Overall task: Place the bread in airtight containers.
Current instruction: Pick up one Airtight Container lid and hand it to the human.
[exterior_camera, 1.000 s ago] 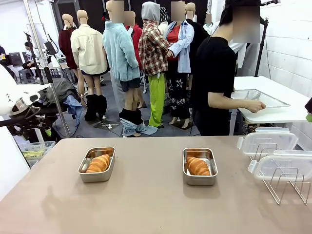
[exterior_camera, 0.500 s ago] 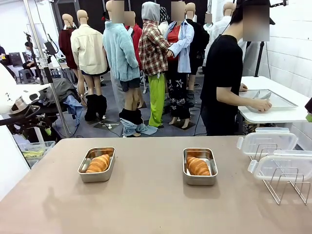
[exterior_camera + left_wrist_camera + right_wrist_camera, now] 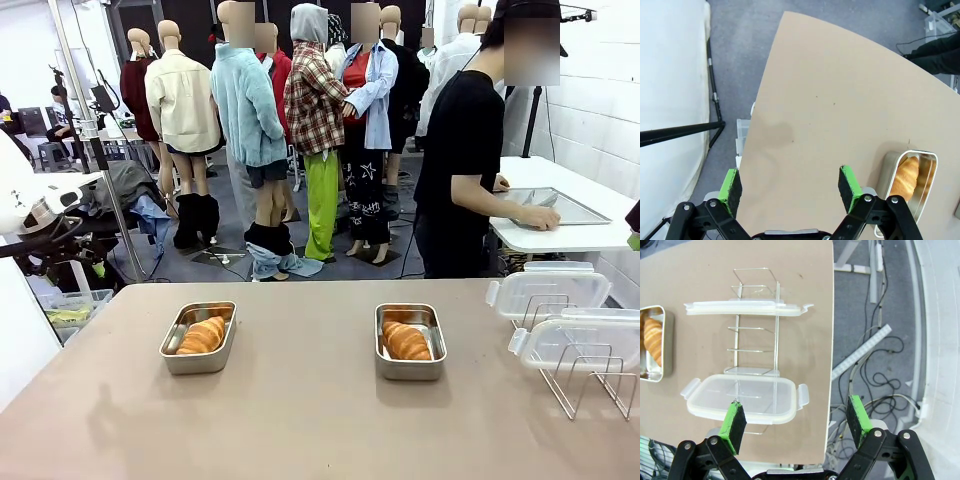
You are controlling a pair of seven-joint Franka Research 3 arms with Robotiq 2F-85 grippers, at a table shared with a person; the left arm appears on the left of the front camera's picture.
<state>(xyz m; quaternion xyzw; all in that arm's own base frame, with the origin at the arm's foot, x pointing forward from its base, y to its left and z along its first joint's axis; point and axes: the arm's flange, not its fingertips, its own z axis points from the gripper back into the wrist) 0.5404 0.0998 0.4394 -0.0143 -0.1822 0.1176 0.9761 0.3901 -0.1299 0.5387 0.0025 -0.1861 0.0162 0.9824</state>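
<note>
Holding one croissant (image 3: pixel 203 335) each already, left tin (image 3: pixel 197 364) and right tin (image 3: pixel 410 371); lids (image 3: pixel 550 292) not fitted, leaning on wire rack (image 3: pixel 776 340); both jaws wide open, empty.

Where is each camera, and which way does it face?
Front view: robot's side, facing across the tan table toward a person in black; white left arm at left.
Left wrist view: above the table's edge, looking down; open left hand at bottom.
Right wrist view: looks down on a silver wire rack holding translucent clear plastic lids; open right hand at bottom.
Shared: front and right wrist views both show rack, lids and a rectangular stainless steel tin holding a golden-brown croissant.
</note>
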